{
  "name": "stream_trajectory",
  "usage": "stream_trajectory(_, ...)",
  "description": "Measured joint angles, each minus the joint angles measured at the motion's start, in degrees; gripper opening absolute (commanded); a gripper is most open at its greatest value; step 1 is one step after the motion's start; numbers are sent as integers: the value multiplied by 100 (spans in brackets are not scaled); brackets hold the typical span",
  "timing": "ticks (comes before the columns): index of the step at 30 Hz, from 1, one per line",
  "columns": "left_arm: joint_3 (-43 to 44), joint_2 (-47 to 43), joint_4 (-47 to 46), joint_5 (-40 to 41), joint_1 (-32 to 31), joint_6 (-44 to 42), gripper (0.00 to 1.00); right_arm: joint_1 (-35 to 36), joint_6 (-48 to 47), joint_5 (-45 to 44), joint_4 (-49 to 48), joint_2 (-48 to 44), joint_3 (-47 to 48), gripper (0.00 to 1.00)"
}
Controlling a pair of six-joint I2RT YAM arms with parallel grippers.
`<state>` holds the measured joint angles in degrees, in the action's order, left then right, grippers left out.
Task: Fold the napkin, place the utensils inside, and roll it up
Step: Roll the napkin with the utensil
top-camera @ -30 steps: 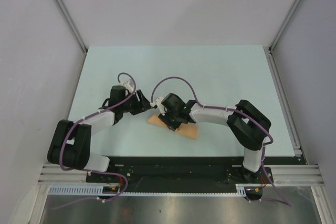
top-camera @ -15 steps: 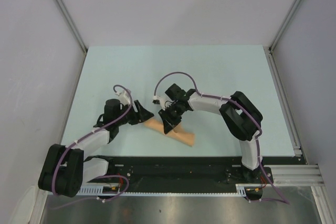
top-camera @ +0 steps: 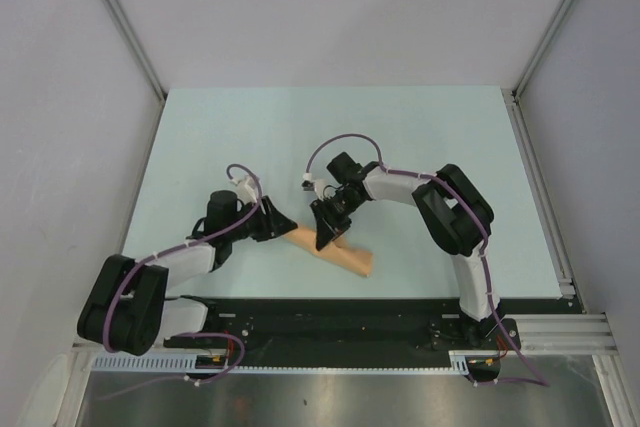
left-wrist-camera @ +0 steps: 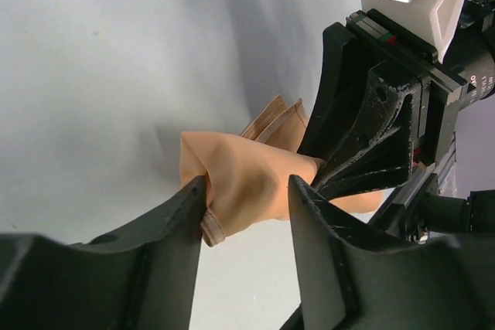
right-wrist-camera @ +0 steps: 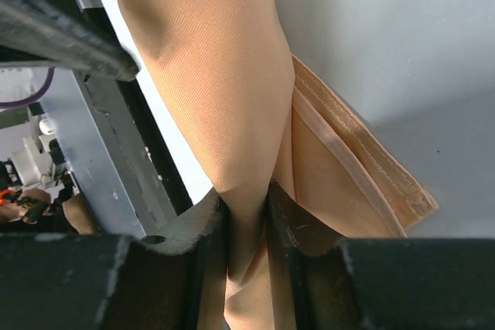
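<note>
The fingers (right-wrist-camera: 288, 218) of the right gripper (right-wrist-camera: 246, 200) are clenched on a fold of the napkin (right-wrist-camera: 232, 98). The peach cloth is squeezed in the thin slit between them and runs up and away as a rounded roll. Beside it lie flat hemmed layers with a stitched border. Only this wrist view shows the pinch so closely.

The left gripper (left-wrist-camera: 247, 185) stands at one end of the napkin with one finger on each side of it. The cloth touches both fingers, but I cannot tell if they press it or only stand around it. This view shows one more thing: the black right gripper comes down onto the cloth just behind this end.

From above, the napkin is a narrow slanted roll on the pale tabletop (top-camera: 420, 137), close to the near edge. The left gripper is at its left end and the right gripper is near its middle, while its right end lies free. The pinch itself is hidden there by the black bodies. Purple cables (top-camera: 340, 142) loop over both arms.

Writing: small white characters on a dark round part at the right edge of the left wrist view — too small to read.
</note>
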<state>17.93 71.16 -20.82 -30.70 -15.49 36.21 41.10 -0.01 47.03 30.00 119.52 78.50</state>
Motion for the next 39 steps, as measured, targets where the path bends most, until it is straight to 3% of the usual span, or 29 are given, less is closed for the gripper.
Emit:
stream_trajectory(2, 0, 133, -127, 0, -7, 28, 33, -22, 13, 63, 0, 28, 7, 31)
stream_trajectory(3, 0, 208, -173, -2, -11, 42, 21, -31, 31, 81, 0, 39, 9, 34)
stream_trajectory(6, 0, 431, -326, -7, -22, 116, 7, -85, 66, 90, 11, 70, 35, 52)
stream_trajectory(10, 7, 619, -446, 0, -26, 142, 3, -151, 173, 76, 63, 52, 131, 71)
stream_trajectory(19, 302, 1088, -380, 0, -26, 181, 0, -192, 319, -1047, -129, -1088, 66, 73)
stream_trajectory(25, 535, 1338, -232, -7, -28, 197, 0, 684, 140, -2599, -562, -2249, -498, 73)
stream_trajectory(32, 745, 1504, -90, -15, -37, 195, 0, 1921, -271, -4422, -815, -2297, -1137, 73)
stream_trajectory(39, 914, 1620, 17, -15, -48, 195, 0, 2277, -664, -5563, -1187, -2153, -1360, 71)
